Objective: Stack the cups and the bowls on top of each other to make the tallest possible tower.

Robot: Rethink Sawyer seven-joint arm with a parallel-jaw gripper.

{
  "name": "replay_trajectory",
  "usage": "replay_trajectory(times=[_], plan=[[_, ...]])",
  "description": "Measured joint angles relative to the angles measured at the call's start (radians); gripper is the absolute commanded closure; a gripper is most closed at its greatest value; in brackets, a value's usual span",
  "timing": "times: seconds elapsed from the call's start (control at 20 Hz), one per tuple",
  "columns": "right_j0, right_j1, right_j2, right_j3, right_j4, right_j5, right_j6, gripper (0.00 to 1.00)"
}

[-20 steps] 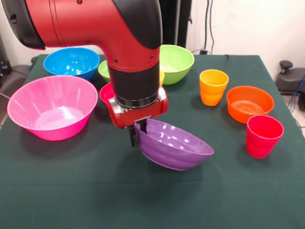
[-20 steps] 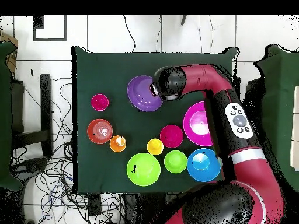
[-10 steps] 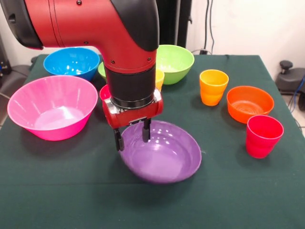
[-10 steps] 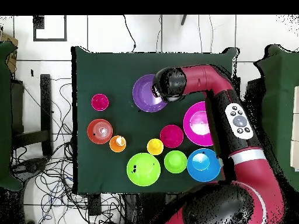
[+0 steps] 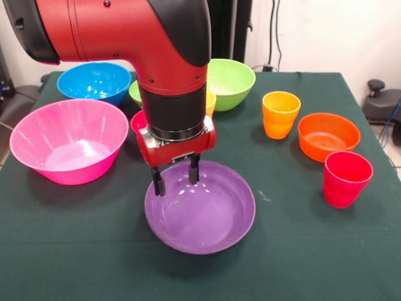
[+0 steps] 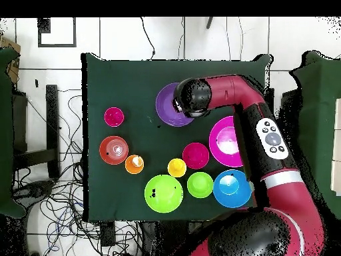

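The shallow purple bowl (image 5: pixel 203 219) sits upright on the table at the front centre; it also shows in the overhead view (image 6: pixel 166 107). My gripper (image 5: pixel 177 182) is open over the bowl's far left side, with both fingers inside the rim. No cup or bowl is set on another. The orange cup (image 5: pixel 280 114), small orange bowl (image 5: pixel 328 135) and red cup (image 5: pixel 346 179) stand to the right. The yellow cup (image 5: pixel 210 100) and small red bowl (image 5: pixel 138 120) are partly hidden behind my arm.
The big pink bowl (image 5: pixel 66 142) stands at the left. The blue bowl (image 5: pixel 94 81), small green bowl (image 5: pixel 136 93) and large lime green bowl (image 5: pixel 232 81) stand along the far side. In the overhead view my wrist (image 6: pixel 192 99) covers the gripper.
The gripper held the purple bowl tilted by its rim. It has opened, and the bowl has dropped flat onto the table.
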Motion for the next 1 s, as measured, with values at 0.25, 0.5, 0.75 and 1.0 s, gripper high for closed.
replay_trajectory(times=[0.25, 0.5, 0.75, 1.0], plan=[[-0.001, -0.088, 0.000, 0.125, 0.031, -0.006, 0.000, 0.00], [0.003, -0.207, 0.000, 0.284, 0.096, -0.029, 0.003, 0.00], [0.021, -0.302, -0.001, 0.414, 0.146, -0.069, 0.013, 0.00], [0.048, -0.320, -0.016, 0.457, 0.145, -0.119, 0.014, 0.00]])
